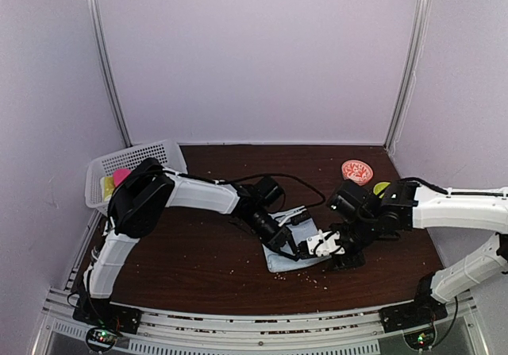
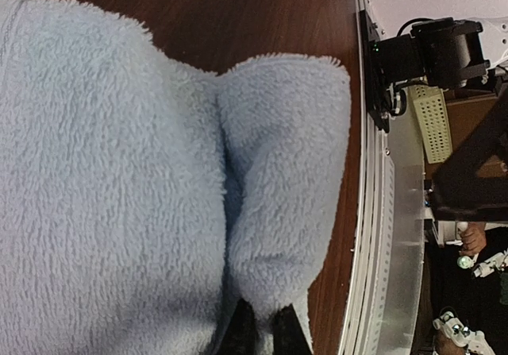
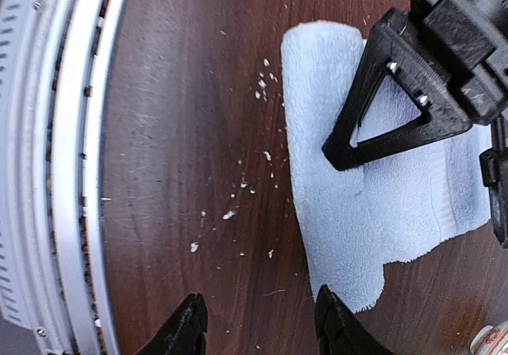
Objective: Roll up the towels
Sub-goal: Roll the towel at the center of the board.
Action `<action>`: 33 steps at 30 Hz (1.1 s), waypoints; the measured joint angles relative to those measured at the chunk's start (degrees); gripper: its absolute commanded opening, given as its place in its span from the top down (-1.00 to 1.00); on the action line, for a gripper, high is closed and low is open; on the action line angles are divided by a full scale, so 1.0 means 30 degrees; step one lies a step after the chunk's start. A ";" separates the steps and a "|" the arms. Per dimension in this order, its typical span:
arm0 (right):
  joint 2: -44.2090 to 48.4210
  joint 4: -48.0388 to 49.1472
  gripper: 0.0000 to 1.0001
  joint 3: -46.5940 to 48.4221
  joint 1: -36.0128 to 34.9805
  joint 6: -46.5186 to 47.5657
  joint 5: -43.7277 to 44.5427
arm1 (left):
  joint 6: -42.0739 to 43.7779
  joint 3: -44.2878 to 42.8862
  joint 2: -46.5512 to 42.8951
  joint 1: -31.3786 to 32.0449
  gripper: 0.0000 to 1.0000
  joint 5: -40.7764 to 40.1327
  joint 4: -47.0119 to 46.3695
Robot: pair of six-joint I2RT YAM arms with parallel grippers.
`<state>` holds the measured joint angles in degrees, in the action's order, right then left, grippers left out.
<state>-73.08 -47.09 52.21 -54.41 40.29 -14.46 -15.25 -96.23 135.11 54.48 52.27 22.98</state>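
The pale blue towel (image 1: 286, 253) lies crumpled on the brown table near its front middle. My left gripper (image 2: 264, 336) is shut on a raised fold of the towel (image 2: 119, 180), which fills most of the left wrist view. In the top view the left gripper (image 1: 292, 248) sits on the towel. My right gripper (image 3: 262, 331) is open and empty, low over bare table just beside the towel's near edge (image 3: 341, 212); its fingertips (image 3: 187, 328) straddle wood. The left gripper's black finger (image 3: 397, 93) presses the towel there.
A white basket (image 1: 151, 152) at the back left holds small yellow (image 1: 106, 185) and pink (image 1: 121, 176) cloths. A red round object (image 1: 357, 171) and a yellow-green one (image 1: 381, 187) sit at the back right. Crumbs (image 3: 230, 214) dot the table. The metal rail (image 3: 71, 164) runs along the front edge.
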 measured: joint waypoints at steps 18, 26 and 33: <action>-0.4845 0.7715 0.18 -0.2193 -0.1129 0.1246 0.3504 | -0.0044 0.0044 0.0036 0.0000 1.00 -0.0073 -0.0080; -0.5581 0.8342 0.70 -0.1734 -0.1064 0.1661 0.3526 | 0.0029 0.1501 -0.0947 -0.0073 0.47 -0.0933 -0.1086; -0.6754 0.5238 0.73 0.0721 -0.0831 0.1166 0.0568 | 0.0437 0.5100 -0.6098 -0.0896 0.34 -0.6579 -0.0080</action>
<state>-93.34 -31.38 54.37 -56.90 43.79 -12.75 -13.93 -80.93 116.81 51.79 32.53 22.74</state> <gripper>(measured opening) 0.152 0.338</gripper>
